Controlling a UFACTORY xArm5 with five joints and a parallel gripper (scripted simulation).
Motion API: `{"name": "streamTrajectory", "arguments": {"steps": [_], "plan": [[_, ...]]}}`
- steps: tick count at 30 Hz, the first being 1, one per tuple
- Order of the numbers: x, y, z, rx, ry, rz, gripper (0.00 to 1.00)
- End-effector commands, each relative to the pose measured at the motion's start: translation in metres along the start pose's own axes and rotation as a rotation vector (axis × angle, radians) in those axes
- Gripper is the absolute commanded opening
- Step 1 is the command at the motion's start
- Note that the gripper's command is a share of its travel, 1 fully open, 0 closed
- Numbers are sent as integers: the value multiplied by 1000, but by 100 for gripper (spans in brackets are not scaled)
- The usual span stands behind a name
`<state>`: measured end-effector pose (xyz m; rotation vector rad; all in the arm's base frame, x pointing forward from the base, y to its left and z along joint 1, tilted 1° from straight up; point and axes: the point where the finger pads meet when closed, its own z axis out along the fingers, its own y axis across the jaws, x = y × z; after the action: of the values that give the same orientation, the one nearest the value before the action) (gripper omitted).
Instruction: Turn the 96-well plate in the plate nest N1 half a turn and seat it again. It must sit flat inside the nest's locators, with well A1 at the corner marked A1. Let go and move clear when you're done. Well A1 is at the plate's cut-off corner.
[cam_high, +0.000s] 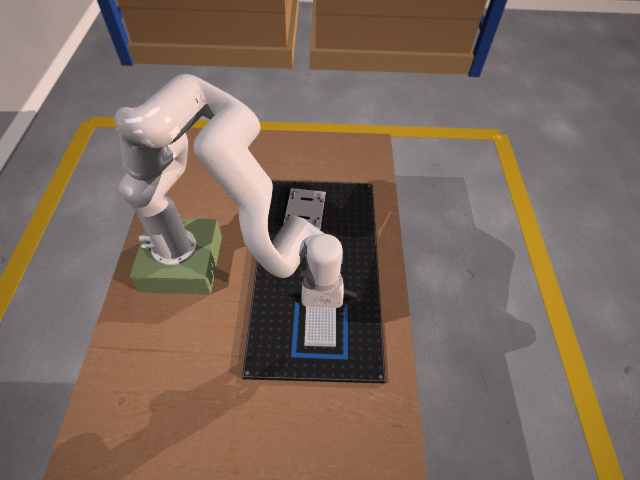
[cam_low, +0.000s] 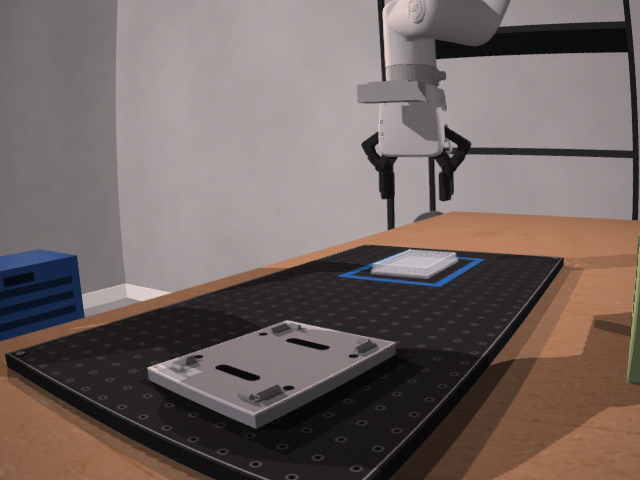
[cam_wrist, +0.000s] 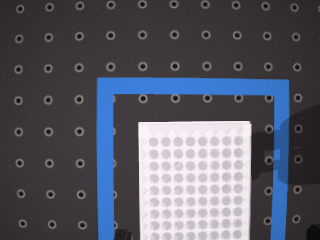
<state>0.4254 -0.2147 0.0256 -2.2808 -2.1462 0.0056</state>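
Note:
The white 96-well plate (cam_high: 320, 326) lies flat on the black breadboard inside a blue-taped rectangle (cam_high: 318, 330). It also shows in the exterior view (cam_low: 415, 262) and in the wrist view (cam_wrist: 194, 181). The grey plate nest (cam_low: 272, 363) with corner locators stands empty at the other end of the breadboard (cam_high: 305, 207). My gripper (cam_low: 416, 187) is open and empty. It hangs well above the plate, apart from it. I cannot make out the plate's cut-off corner.
The arm's green base block (cam_high: 177, 257) stands on the wooden table left of the breadboard. A blue cabinet (cam_low: 36, 291) stands off the table. Yellow floor tape (cam_high: 553, 279) rings the cell, with cardboard boxes (cam_high: 305, 31) behind it.

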Motion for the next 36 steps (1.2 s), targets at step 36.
{"name": "streamTrajectory", "arguments": {"steps": [36], "plan": [[0,1,-1,-3,-7,600,100]]}}
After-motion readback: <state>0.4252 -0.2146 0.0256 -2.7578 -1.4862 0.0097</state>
